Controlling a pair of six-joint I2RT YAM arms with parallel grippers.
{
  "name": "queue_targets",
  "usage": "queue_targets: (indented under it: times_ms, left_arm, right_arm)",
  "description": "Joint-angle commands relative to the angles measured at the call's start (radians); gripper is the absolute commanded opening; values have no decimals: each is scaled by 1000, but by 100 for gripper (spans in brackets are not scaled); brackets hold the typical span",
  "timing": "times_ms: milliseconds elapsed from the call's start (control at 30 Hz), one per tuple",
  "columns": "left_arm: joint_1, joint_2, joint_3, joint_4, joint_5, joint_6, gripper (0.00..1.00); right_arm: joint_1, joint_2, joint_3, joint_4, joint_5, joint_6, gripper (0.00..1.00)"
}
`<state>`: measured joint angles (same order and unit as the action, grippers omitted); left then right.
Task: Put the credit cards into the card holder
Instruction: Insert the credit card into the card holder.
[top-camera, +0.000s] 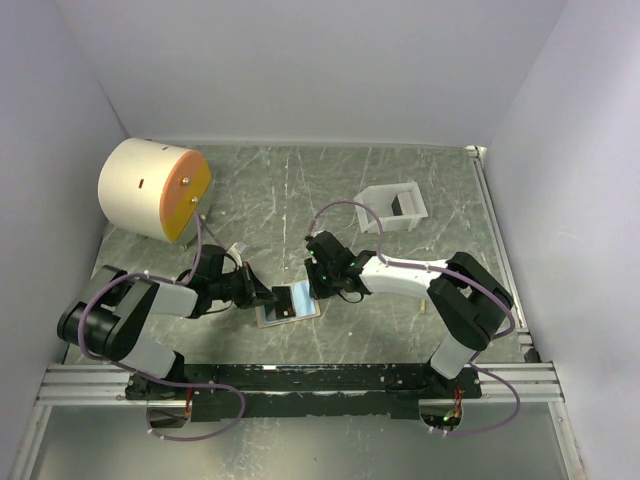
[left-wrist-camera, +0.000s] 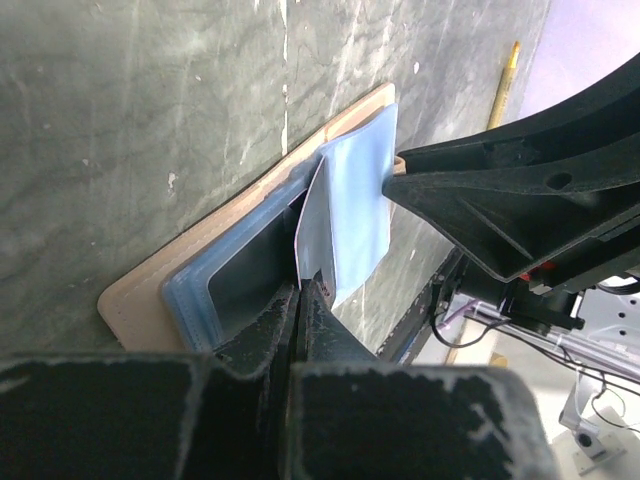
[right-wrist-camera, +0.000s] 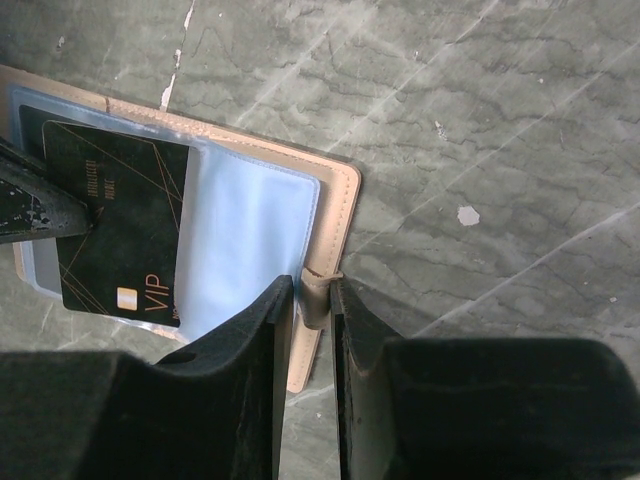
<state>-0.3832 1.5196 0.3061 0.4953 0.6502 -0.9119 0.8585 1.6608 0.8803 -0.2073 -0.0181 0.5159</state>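
The tan card holder (top-camera: 288, 303) lies open on the table between both arms, its pale blue pockets (right-wrist-camera: 245, 235) facing up. A black credit card (right-wrist-camera: 115, 225) marked VIP rests over its left half. My left gripper (left-wrist-camera: 303, 287) is shut on the edge of that card, which looks like a thin pale sheet (left-wrist-camera: 314, 225) in the left wrist view. My right gripper (right-wrist-camera: 312, 300) is shut on the holder's tan snap tab (right-wrist-camera: 317, 297) at its right edge (right-wrist-camera: 340, 215). From above, the left gripper (top-camera: 262, 296) and right gripper (top-camera: 318, 291) flank the holder.
A big cream cylinder with an orange face (top-camera: 155, 188) lies at the back left. A white box-like tray (top-camera: 393, 208) stands at the back right. A thin yellow stick (left-wrist-camera: 505, 80) lies on the table beyond the holder. White walls close in three sides.
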Motion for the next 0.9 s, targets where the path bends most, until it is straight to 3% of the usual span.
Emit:
queue_targets:
  times_ms: [0,200,633,867]
  left_arm:
    - [-10,-45,-2,-88,-112,86,7]
    - [-10,-71,22,-156,-144,127,7]
    - [-49,4,-12,-1,-53,65,7]
    - [-68,1,-26,-10,-48,56,7]
  right_arm:
    - [6,-18,-17,-15,-20,9,20]
    - [6,-19,-12,-18,-20,6,20]
    - [5,-20,-18,-12,-20,9,20]
    - [6,-21,-20,-14,-15,9,20]
